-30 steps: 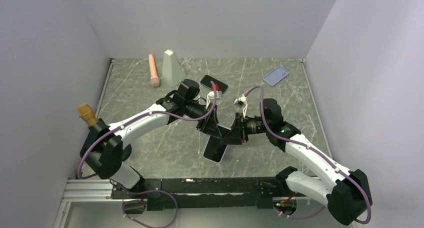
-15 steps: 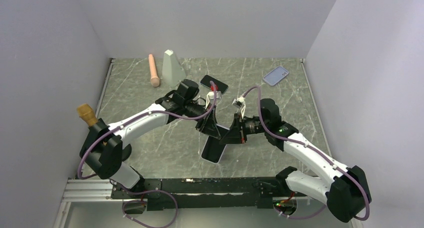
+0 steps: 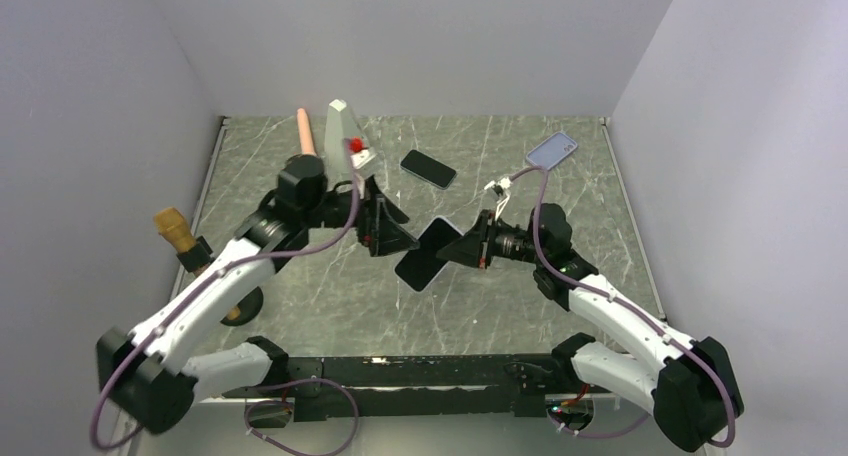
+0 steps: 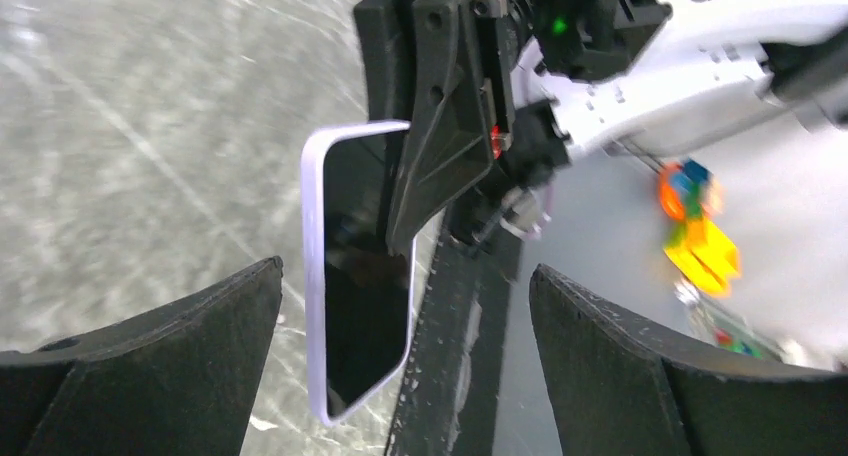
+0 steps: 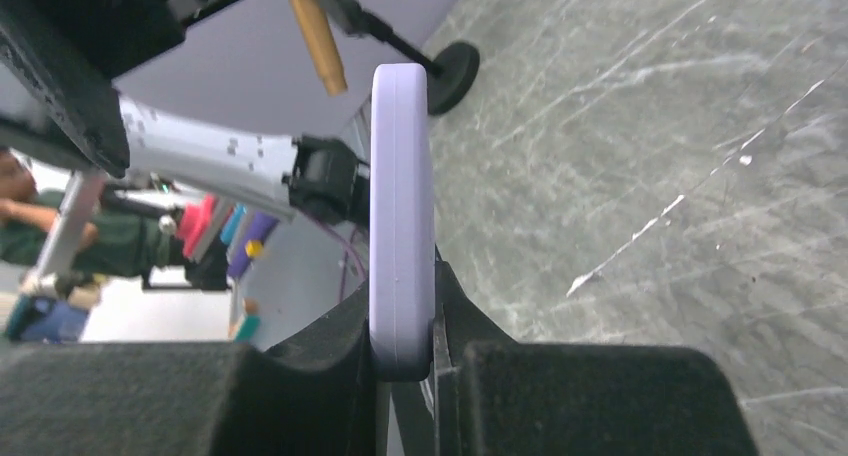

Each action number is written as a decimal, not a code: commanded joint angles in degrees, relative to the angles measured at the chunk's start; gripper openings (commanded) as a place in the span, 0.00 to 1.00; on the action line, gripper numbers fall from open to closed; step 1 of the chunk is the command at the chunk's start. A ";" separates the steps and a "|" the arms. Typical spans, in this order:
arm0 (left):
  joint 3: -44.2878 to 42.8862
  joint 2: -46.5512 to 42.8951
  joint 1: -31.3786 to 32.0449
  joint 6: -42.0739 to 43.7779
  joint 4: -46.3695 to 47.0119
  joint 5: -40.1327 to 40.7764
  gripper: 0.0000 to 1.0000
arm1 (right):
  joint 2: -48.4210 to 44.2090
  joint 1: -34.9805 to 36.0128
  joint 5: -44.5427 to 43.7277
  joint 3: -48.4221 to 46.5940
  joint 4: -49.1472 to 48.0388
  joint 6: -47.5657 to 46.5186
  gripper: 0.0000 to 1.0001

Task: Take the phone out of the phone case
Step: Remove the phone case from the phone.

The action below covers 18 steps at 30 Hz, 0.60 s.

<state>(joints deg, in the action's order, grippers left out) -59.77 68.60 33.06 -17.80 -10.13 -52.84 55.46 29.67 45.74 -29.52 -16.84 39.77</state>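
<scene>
The phone (image 4: 362,266), dark screen showing, sits inside a lavender phone case (image 4: 313,276). My right gripper (image 3: 462,248) is shut on one long side of it and holds it above the table middle, the phone (image 3: 424,254) sticking out to the left. In the right wrist view the phone case (image 5: 400,196) stands edge-on between the fingers of the right gripper (image 5: 412,348). My left gripper (image 3: 392,238) is open just left of the phone and apart from it. Seen from the left wrist, the left gripper (image 4: 405,276) has its jaws spread wide with the phone's free side beyond them.
A second dark phone (image 3: 428,168) lies behind the grippers. An empty lavender case (image 3: 552,150) lies at the back right. A peach cylinder (image 3: 306,138) and a grey wedge-shaped block (image 3: 342,128) stand at the back left. A brass-coloured piece (image 3: 175,228) is at the left edge.
The left gripper opened, let go of the phone and drew back to the left. The right gripper kept its hold and carried the phone slightly up and toward the back.
</scene>
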 commanded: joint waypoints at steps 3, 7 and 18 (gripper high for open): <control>9.26 -13.65 -1.28 -12.18 5.95 19.96 0.94 | 5.01 -3.37 1.96 -2.38 -26.77 19.08 0.00; 13.76 -14.62 -1.28 -18.20 8.51 19.80 0.95 | 11.19 -3.75 7.52 -0.93 -48.36 31.03 0.00; 17.51 -12.67 -0.13 -26.42 18.22 15.13 0.29 | 14.68 -3.46 8.37 1.54 -63.87 40.36 0.00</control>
<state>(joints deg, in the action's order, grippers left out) -41.52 56.07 32.86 -41.52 2.85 -37.32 73.82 25.74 52.93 -26.70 -70.08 76.93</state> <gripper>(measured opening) 0.538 0.173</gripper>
